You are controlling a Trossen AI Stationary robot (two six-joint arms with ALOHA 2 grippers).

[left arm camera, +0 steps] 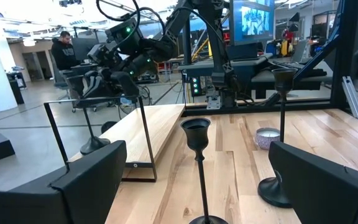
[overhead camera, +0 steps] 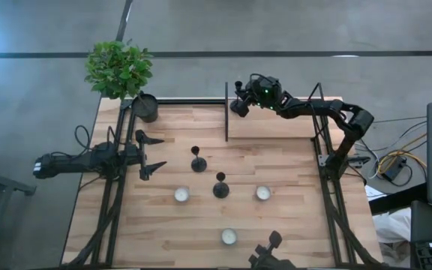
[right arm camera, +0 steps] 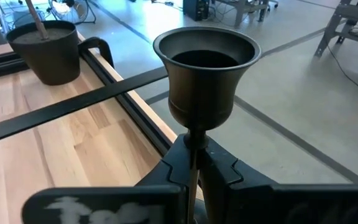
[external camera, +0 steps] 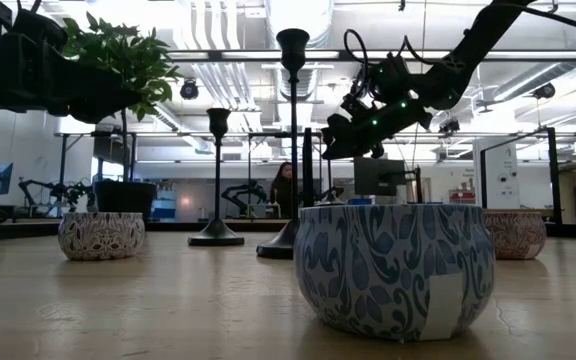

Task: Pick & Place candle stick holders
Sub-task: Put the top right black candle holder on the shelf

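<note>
Right gripper clenched on the thin stem of a black candle stick holder.

The holder's small flared cup stood just above the closed fingers, raised over the table's far edge, upper centre of the high view. Two more holders stood upright at mid-table. The left gripper, at middle left, gaped wide and held nothing, facing the nearer one.

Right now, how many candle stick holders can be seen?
3: two stand mid-table, one nearer the open left gripper, one beside it; the third is clamped in the right gripper.
</note>
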